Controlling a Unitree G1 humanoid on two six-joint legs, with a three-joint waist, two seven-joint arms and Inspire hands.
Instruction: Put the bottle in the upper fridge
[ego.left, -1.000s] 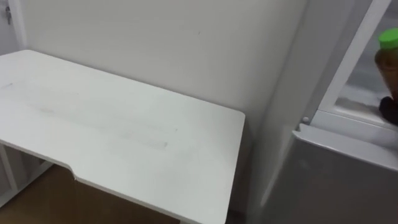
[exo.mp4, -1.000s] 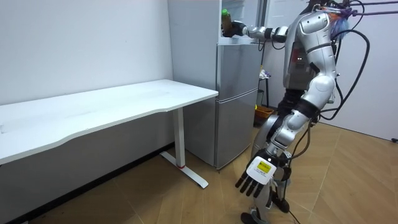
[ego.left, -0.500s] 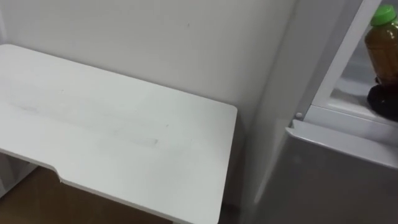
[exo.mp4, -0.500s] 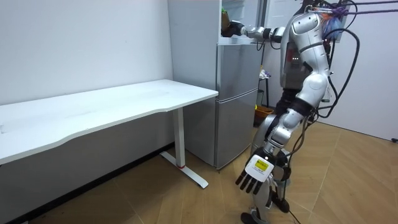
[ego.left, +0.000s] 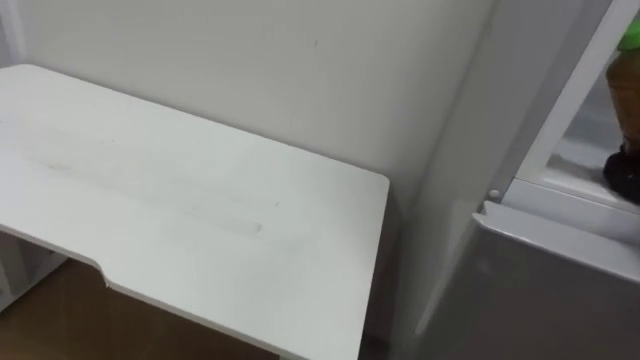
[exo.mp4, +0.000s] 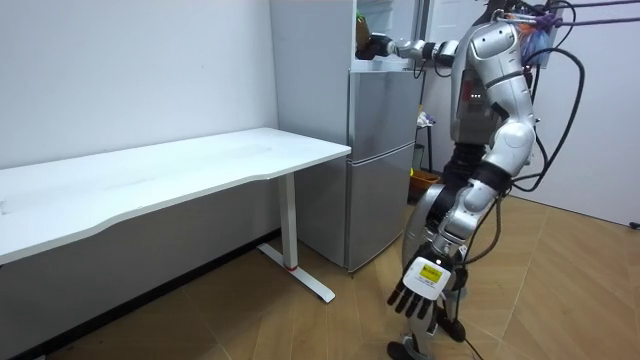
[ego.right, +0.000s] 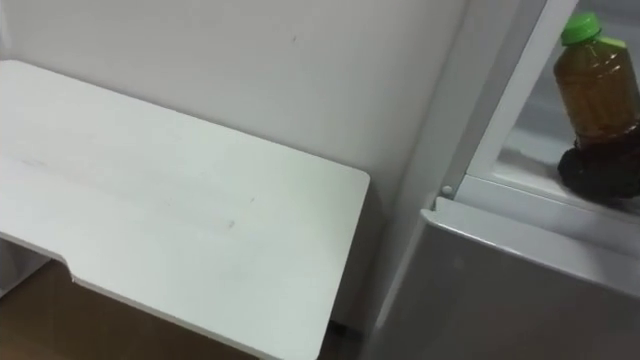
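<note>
Gripping bottle (ego.right: 594, 80) by its base in curled right hand (ego.right: 603, 168), upright inside upper fridge (ego.right: 498, 110) for a stable set-down; left hand (exo.mp4: 423, 285) hanging, fingers straight.

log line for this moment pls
stage: placing | right hand: gripping bottle upright in upper fridge | left hand: open, hanging low
</note>
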